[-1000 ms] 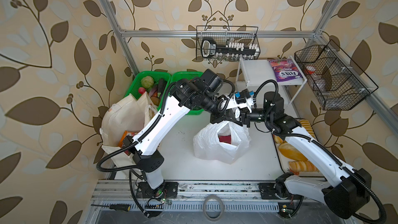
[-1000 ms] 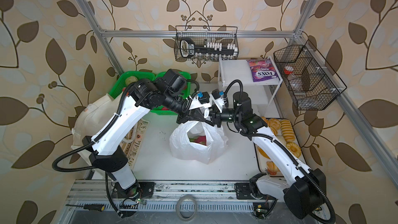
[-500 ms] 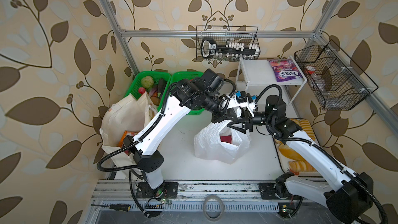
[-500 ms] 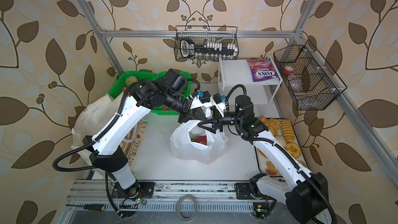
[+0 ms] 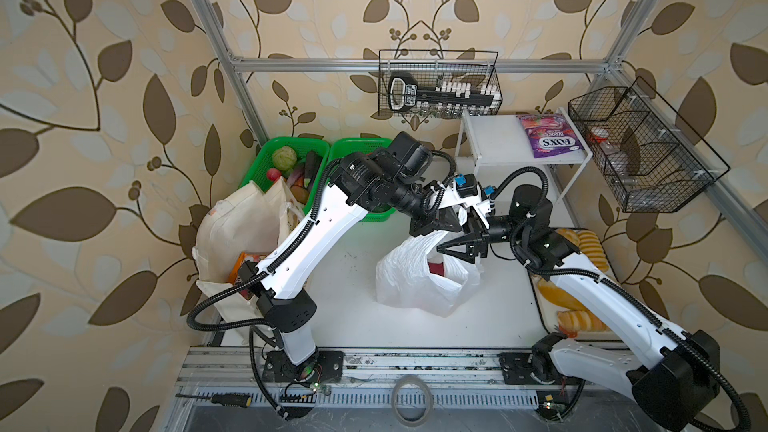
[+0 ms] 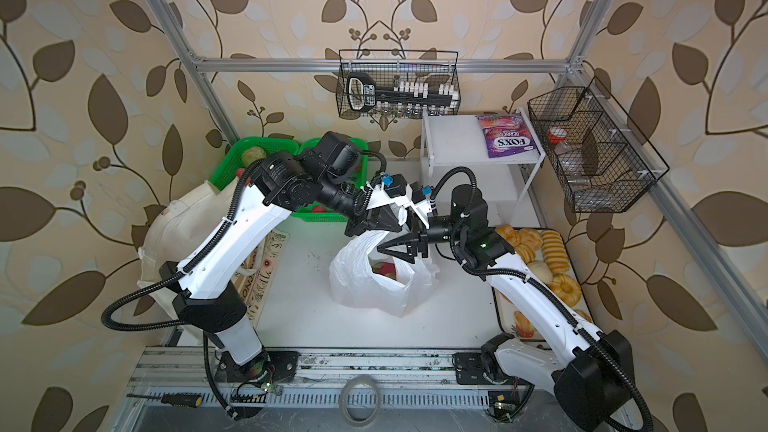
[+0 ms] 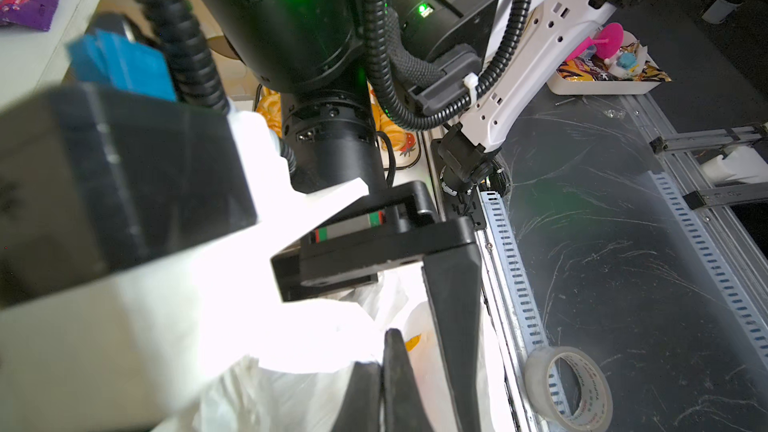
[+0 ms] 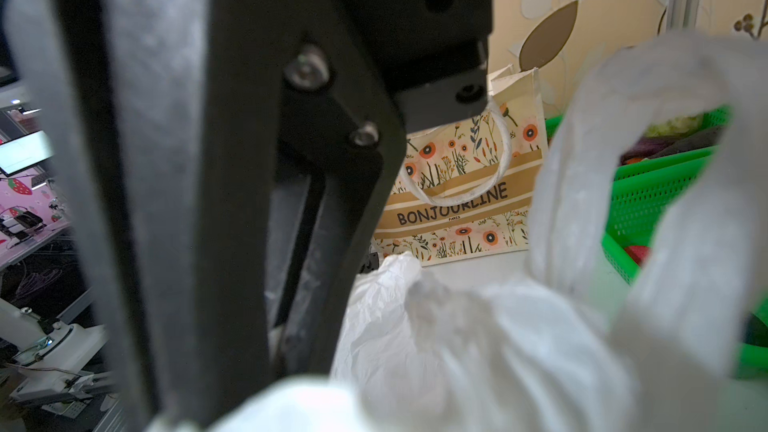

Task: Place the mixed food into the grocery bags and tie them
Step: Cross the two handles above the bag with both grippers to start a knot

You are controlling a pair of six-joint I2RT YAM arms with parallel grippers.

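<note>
Nearest us, a roll of tape (image 5: 410,400) lay on the front rail. Beyond it the white plastic bag (image 5: 415,288) sat mid-table, its mouth open over a red food item (image 5: 435,268). The left gripper (image 5: 432,228) was pressed together on the bag's raised handle, holding it taut. The right gripper (image 5: 442,249) hovered just over the bag's mouth, its jaws spread and, as far as we could see, pinching nothing. On the left stood the cloth tote (image 5: 241,226). Farthest back, the purple packet (image 5: 548,139) lay on the white shelf (image 5: 490,139).
</note>
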